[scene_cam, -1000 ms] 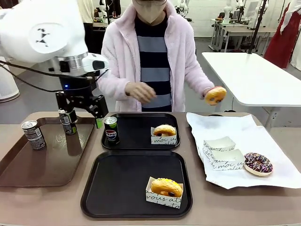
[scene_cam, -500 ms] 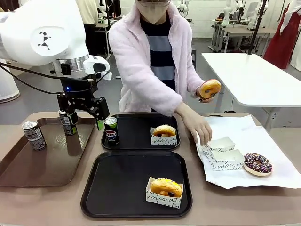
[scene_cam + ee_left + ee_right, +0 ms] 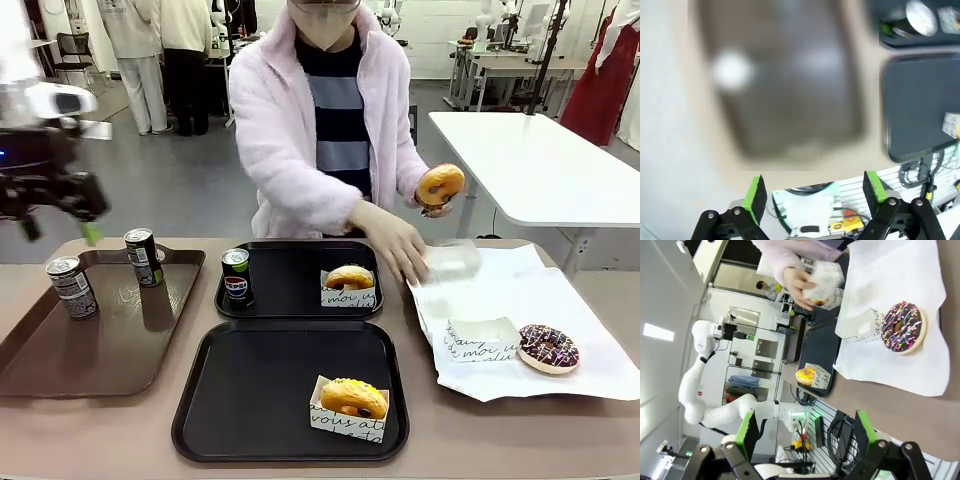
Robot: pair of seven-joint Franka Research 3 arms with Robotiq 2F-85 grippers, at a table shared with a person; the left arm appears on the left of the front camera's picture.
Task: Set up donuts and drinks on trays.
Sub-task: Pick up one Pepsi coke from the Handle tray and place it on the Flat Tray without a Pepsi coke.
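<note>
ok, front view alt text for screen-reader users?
A person holds up a glazed donut and a white paper sleeve. The near black tray holds a yellow-iced donut; the far tray a sleeved donut and a Pepsi can. At left, the open left gripper hangs near a brown tray with two cans.

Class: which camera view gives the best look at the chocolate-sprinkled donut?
The right wrist view: the chocolate-sprinkled donut appears large, almost from above, sprinkles distinct, on white paper. The front view shows it smaller, at a low angle, toward the table's right side.
</note>
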